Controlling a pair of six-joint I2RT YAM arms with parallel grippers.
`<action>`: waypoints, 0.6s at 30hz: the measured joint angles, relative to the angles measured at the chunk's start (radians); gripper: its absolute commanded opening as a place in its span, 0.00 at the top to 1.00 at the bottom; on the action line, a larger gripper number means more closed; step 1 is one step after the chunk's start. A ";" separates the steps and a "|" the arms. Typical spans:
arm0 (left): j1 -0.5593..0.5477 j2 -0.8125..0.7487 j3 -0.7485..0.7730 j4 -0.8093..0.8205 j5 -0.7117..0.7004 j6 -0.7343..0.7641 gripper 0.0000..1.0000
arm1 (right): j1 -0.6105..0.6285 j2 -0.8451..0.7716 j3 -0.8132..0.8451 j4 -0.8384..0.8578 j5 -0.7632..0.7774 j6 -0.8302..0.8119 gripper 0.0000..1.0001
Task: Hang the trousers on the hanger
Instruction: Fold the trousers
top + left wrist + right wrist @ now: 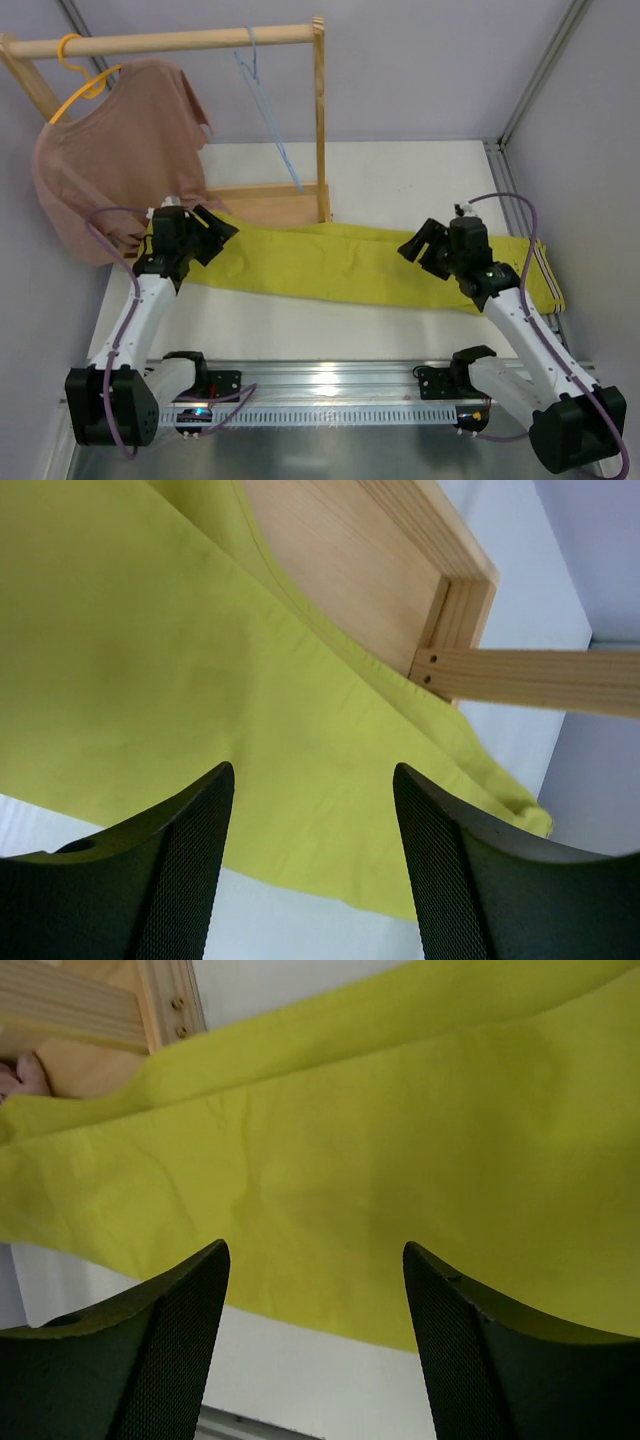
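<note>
I read this as the start of a pick-up. The trousers [340, 262] lie flat and stretched sideways across the tabletop [400, 170], just in front of the wooden rack [321, 120], with the striped waistband [545, 272] at my right end. Neither arm holds them. The left pincer [205, 228] hangs over the leg end with its jaws spread and nothing between them. The right pincer [425, 250] is spread too, above the cloth nearer the waist, and is also empty.

The blue hanger [268, 110] hangs from the rail [180, 42] close to the right post, well apart from the trousers. To my mind the next move needs a firm pinch on the cloth by one arm. After that, either the hanger comes down or the legs get lifted and fed over its lower bar. The thin wire looks easy to knock askew.

The overhead view shows the hanger, as well as the pink shirt [110, 170] on its yellow hanger [75, 75]. The left wrist view adds that the cloth's far edge lies up against the rack's base board [340, 570]. The right wrist view shows smooth cloth and the near hem.
</note>
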 measured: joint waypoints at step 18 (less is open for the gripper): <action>-0.106 -0.171 -0.063 -0.089 0.069 0.043 0.35 | 0.817 0.467 0.093 0.046 0.389 0.121 0.41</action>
